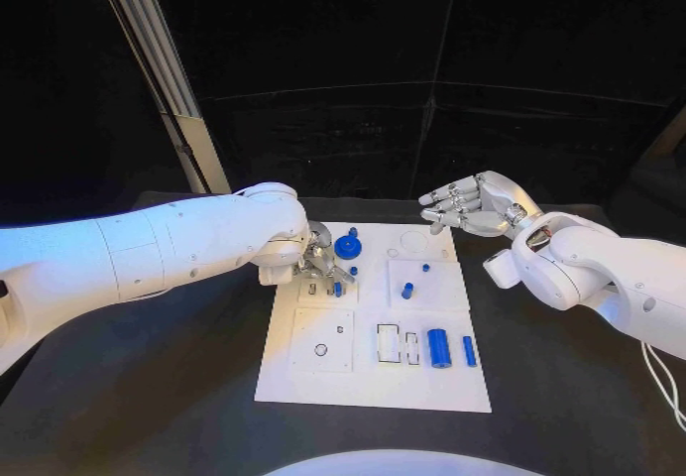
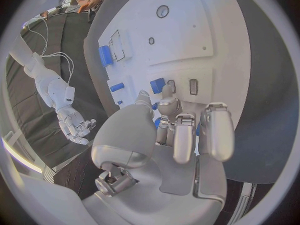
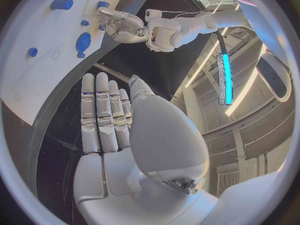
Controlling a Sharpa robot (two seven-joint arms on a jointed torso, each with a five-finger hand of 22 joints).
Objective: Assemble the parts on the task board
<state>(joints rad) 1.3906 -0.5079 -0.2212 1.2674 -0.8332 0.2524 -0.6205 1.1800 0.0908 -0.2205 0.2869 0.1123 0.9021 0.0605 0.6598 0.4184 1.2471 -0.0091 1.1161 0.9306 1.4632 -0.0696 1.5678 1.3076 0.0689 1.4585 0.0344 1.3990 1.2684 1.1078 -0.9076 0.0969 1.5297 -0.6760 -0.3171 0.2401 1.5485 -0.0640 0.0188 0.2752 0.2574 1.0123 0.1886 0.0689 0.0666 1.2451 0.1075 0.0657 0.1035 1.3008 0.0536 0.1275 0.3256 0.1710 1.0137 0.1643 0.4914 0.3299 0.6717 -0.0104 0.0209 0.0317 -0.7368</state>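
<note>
Task board (image 1: 375,382): white plate lying flat in the middle of the black tabletop (image 1: 158,397), with bare tabletop on every side of it.

Parts: a large blue cylinder (image 1: 439,348) and a thin blue bar (image 1: 469,351) lie side by side near the board's front right; a small blue peg (image 1: 406,291) sits mid-board; a round blue disc (image 1: 348,248) sits near the far edge.

Left hand (image 1: 322,263): down on the board's far left section, fingers bent toward small blue pieces. The head view shows the fingertips beside a small blue peg; the left wrist view shows fingers (image 2: 182,137) curled over the board with blue between them, but whether they pinch a piece cannot be told.

Right hand (image 1: 469,207): raised beyond the board's far right corner, holding nothing. The right wrist view shows its fingers (image 3: 103,112) straight and pressed side by side.
</note>
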